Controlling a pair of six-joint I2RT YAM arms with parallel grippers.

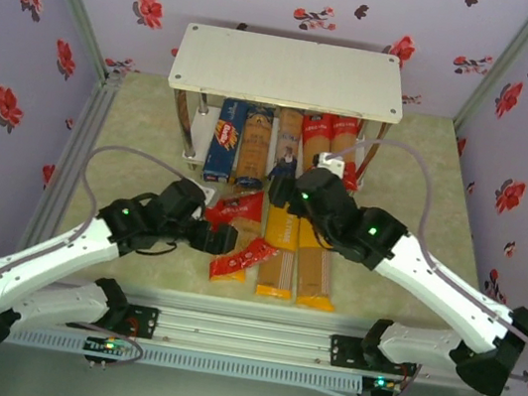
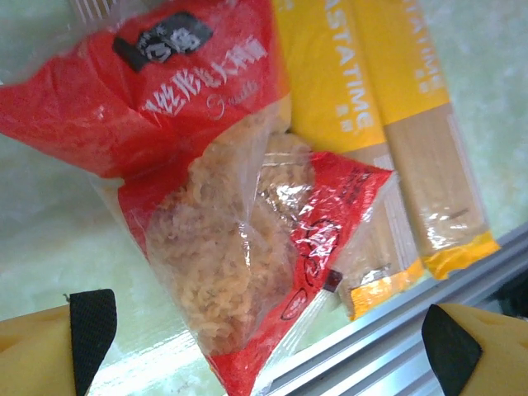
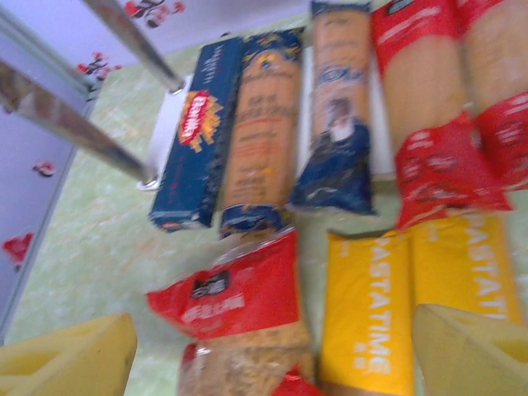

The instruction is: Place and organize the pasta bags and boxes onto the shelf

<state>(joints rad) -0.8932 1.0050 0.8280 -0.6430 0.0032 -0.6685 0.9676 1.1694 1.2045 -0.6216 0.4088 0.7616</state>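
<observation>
wide red bag below splayed left gripper, beside front rail

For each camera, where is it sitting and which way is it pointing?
Top: above and behind the arms, facing down and forward at the shelf; left claw and right claw show.
Left wrist: on the left arm, looking down at the wide red bag; open fingers at bottom corners.
Right wrist: on the right arm, facing boxes and shelf legs; open fingers at bottom corners.
Shared: both wrist views catch the yellow bags and red bag.
</observation>
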